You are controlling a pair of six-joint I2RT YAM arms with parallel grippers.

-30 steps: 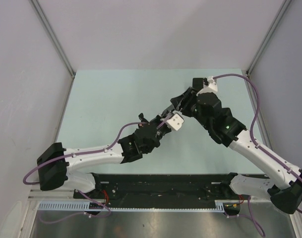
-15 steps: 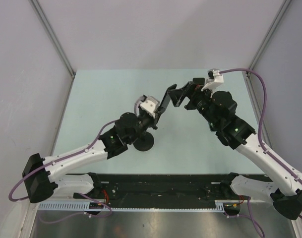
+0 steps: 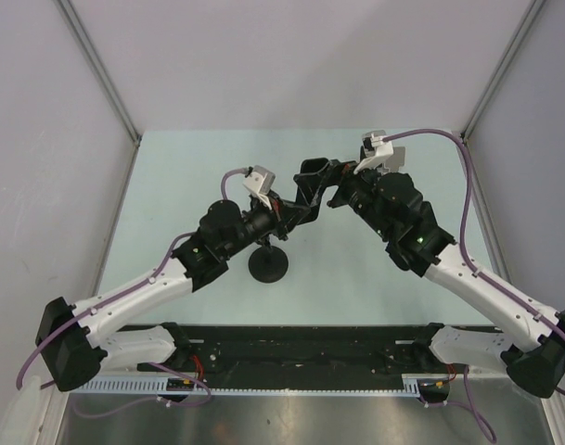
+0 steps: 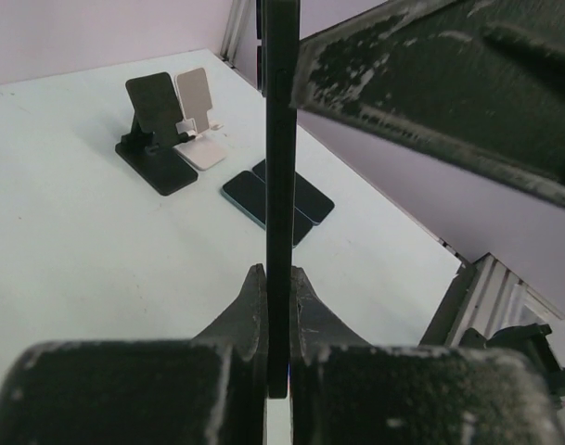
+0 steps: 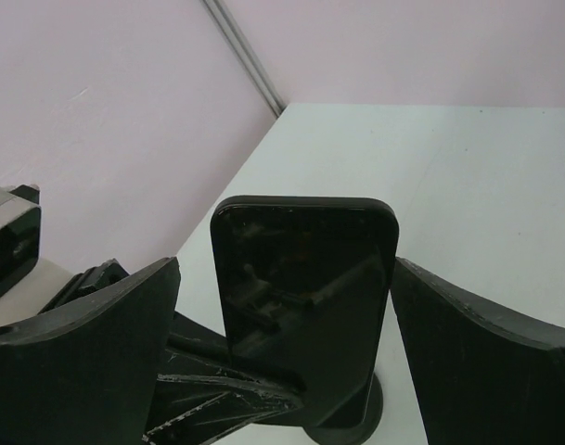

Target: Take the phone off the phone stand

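The black phone (image 5: pixel 305 297) is held upright in the air above a black phone stand with a round base (image 3: pixel 268 264), also seen in the right wrist view (image 5: pixel 356 422). My left gripper (image 3: pixel 284 211) is shut on a thin black upright slab (image 4: pixel 280 185), seen edge-on, which is the phone. My right gripper (image 3: pixel 317 183) is open with one finger on each side of the phone (image 5: pixel 284 269). Its right finger is at the phone's edge and its left finger stands apart from it.
In the left wrist view a black stand (image 4: pixel 157 130), a white stand (image 4: pixel 200 120) and two dark phones lying flat (image 4: pixel 277 197) sit on the table farther off. The side walls stand close to the table on both sides.
My left gripper has turned and moved up a little, which uncovered the stand's round base. My right gripper has moved left and now has its fingers on either side of the phone.
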